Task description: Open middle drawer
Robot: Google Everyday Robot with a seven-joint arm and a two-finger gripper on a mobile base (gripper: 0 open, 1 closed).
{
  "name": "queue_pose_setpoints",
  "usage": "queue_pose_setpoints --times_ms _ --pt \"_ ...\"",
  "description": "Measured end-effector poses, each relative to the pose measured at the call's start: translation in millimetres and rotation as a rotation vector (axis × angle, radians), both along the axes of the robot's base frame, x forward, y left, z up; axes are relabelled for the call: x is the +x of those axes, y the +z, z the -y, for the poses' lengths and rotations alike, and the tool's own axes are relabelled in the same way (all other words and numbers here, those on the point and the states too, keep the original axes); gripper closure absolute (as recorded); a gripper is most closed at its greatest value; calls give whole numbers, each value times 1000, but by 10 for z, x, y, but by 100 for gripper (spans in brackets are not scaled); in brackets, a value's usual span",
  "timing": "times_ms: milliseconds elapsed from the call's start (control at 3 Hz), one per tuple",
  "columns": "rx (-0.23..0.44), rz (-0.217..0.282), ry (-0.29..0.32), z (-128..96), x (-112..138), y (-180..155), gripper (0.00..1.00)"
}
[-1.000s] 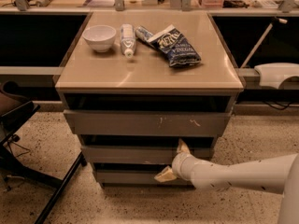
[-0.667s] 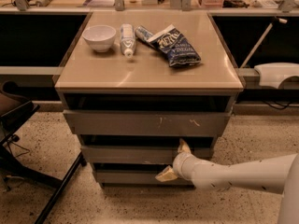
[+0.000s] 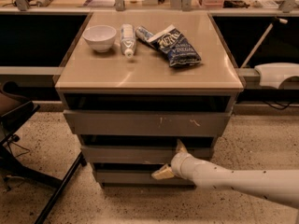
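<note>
Your stock at this moment:

1. Bench (image 3: 145, 76): tan top over three grey drawer fronts stacked under its front edge.
2. Middle drawer (image 3: 126, 154): second front down, below the larger scratched top drawer (image 3: 140, 123) and above the bottom drawer (image 3: 131, 176). A dark gap shows above it.
3. Gripper (image 3: 167, 160): low at the middle drawer front, right of its centre, under the bench's front edge. The fingers are spread apart. One pale tip points up at the drawer's top edge and the other points down-left at its lower edge. They seem to straddle the front, but you cannot tell whether they press on it.
4. Arm (image 3: 238, 183): white, coming in from the lower right, close to the floor and nearly level, rising slightly toward the wrist.
5. Bench top, back half: white bowl (image 3: 99, 36) near the back left corner, white tube (image 3: 127, 38) beside it, and a blue snack bag (image 3: 175, 48) toward the centre.
</note>
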State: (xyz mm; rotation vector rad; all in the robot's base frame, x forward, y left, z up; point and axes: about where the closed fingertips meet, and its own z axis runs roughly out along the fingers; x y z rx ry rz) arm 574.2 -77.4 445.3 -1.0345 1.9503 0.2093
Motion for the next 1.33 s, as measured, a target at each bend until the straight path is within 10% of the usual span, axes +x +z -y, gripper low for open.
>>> queue_pose_setpoints --times_ms 667,1333 --pt "77 164 -116 196 775 317 0" --pt "14 189 -96 157 754 314 0"
